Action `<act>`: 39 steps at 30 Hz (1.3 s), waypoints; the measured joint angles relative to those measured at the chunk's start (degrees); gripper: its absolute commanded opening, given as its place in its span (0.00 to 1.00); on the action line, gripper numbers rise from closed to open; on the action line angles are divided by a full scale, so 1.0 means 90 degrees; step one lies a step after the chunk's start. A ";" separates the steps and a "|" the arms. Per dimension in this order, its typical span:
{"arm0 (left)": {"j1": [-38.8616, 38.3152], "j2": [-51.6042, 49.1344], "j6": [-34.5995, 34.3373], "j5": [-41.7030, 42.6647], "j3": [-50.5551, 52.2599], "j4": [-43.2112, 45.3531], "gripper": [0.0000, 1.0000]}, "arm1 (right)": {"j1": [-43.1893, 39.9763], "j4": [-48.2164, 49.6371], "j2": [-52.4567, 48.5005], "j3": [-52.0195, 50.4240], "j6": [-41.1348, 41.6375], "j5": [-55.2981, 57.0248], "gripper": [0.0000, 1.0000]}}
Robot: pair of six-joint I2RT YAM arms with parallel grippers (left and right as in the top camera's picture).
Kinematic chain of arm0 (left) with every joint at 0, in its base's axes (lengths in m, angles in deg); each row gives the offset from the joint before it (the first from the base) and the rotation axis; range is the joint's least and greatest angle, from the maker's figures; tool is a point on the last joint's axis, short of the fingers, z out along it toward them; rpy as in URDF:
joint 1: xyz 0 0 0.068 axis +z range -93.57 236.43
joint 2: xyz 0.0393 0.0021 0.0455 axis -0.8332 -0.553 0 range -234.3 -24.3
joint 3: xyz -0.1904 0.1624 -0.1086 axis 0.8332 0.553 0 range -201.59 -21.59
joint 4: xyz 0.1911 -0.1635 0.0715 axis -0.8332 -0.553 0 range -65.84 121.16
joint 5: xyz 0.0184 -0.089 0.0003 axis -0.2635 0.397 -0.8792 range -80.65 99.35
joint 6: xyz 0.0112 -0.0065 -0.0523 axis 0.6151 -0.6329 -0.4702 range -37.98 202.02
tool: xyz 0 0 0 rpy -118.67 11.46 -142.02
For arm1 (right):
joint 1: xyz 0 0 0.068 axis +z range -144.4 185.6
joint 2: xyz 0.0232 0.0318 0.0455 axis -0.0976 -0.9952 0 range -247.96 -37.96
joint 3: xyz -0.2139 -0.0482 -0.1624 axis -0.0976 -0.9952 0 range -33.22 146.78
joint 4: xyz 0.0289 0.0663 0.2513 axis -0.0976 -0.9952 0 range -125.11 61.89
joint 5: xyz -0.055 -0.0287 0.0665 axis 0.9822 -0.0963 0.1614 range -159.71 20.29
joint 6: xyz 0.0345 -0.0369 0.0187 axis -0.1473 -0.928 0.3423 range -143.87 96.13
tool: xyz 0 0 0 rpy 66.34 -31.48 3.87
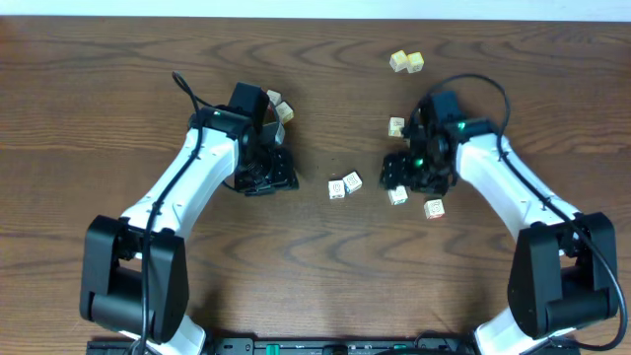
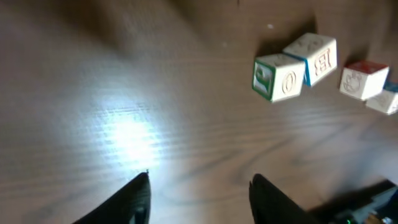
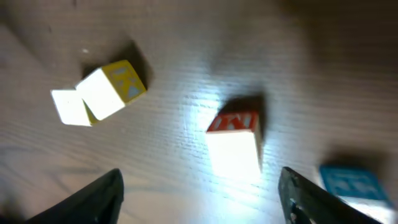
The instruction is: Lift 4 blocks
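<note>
Both arms hang low over the wooden desk [image 1: 89, 89] with nothing in hand. The left gripper [image 2: 199, 186] shows its jaws parted over bare wood, and the right gripper [image 3: 200, 186] has its jaws spread wide. The nearest blocks [image 1: 337, 188], two cream cubes touching side by side, lie mid-desk between the arms, ahead and to the right of the left jaws and well clear of them. The right jaws instead frame a red-faced cube [image 3: 233, 146], with yellow-topped cubes [image 3: 112, 87] beyond to the left. The open stance suggests readiness to reach; no block is seen lifted.
</note>
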 measured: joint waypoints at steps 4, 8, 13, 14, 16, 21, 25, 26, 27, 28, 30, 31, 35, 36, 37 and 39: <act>-0.0568 0.0000 -0.0012 0.0172 0.0214 0.0248 0.37 | -0.0015 -0.0738 0.0007 0.0886 -0.0102 0.0277 0.76; -0.1695 -0.0180 -0.0646 0.0267 0.0741 0.1763 0.19 | -0.0015 -0.1032 0.0007 0.0916 -0.0143 0.0381 0.73; -0.2319 -0.0661 -0.1588 -0.0066 0.0797 0.2671 0.12 | -0.0015 -0.1037 0.0005 0.0916 -0.0143 0.0393 0.73; -0.2327 -0.0767 -0.1717 -0.0148 0.0799 0.2776 0.11 | -0.0015 -0.1037 0.0005 0.0916 -0.0146 0.0396 0.73; -0.2295 -0.0979 -0.1885 -0.0301 0.0799 0.2943 0.10 | -0.0015 -0.1035 0.0005 0.0916 -0.0143 0.0410 0.73; -0.2181 -0.1171 -0.2052 -0.0539 0.0799 0.3109 0.11 | -0.0015 -0.1032 0.0005 0.0916 -0.0160 0.0471 0.73; -0.1950 -0.1129 -0.1931 -0.0590 0.0789 0.2873 0.11 | -0.0015 -0.1035 0.0005 0.0916 -0.0163 0.0539 0.73; -0.1838 -0.1105 -0.1897 -0.0617 0.0789 0.2764 0.11 | -0.0015 -0.1032 0.0005 0.0916 -0.0163 0.0559 0.73; -0.1661 -0.1066 -0.1863 -0.0695 0.0789 0.2637 0.15 | -0.0015 -0.1030 0.0005 0.0916 -0.0163 0.0563 0.74; -0.1532 -0.1030 -0.1846 -0.0729 0.0789 0.2582 0.21 | -0.0015 -0.1020 0.0005 0.0916 -0.0163 0.0568 0.75; -0.1219 -0.0879 -0.1787 -0.0799 0.0792 0.2421 0.27 | -0.0015 -0.1003 0.0005 0.0916 -0.0165 0.0585 0.76; -0.1061 -0.0743 -0.1770 -0.0823 0.0794 0.2348 0.31 | -0.0015 -0.1001 0.0005 0.0916 -0.0165 0.0595 0.77; -0.0624 0.0151 -0.1651 -0.0753 0.0792 0.2018 0.60 | -0.0015 -0.0879 0.0005 0.0916 -0.0187 0.0629 0.78; -0.0578 0.0379 -0.1608 -0.0678 0.0792 0.1868 0.64 | -0.0015 -0.0823 0.0005 0.0916 -0.0187 0.0629 0.79; -0.0556 0.0588 -0.1566 -0.0648 0.0792 0.1722 0.67 | -0.0015 -0.0765 0.0005 0.0916 -0.0187 0.0627 0.81; -0.0525 0.1149 -0.1464 -0.0714 0.0792 0.1183 0.72 | -0.0015 -0.0661 0.0005 0.0916 -0.0197 0.0627 0.86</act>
